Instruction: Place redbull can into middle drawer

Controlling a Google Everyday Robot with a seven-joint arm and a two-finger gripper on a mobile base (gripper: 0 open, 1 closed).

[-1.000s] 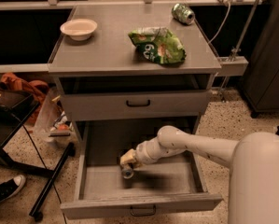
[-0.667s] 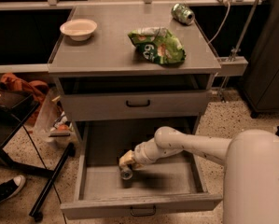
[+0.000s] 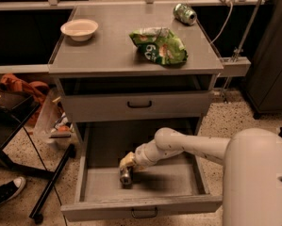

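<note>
The middle drawer (image 3: 140, 211) is pulled wide open below the shut uppermost drawer. My arm reaches down into it from the right. The gripper (image 3: 127, 166) hangs low over the drawer floor at its left-centre. The redbull can (image 3: 126, 175) sits right under the fingertips, silver end facing up, at or just above the drawer floor. It looks let go between the opening fingers, though the contact is hard to make out.
On the cabinet top (image 3: 107, 55) stand a white bowl (image 3: 79, 29), a green chip bag (image 3: 160, 45) and a green can (image 3: 185, 13) lying on its side. A black stand leg (image 3: 51, 187) and a shoe (image 3: 6, 192) are on the floor to the left.
The arm has barely shifted, drawing slightly left. The gripper and can stay at the same spot in the drawer.
</note>
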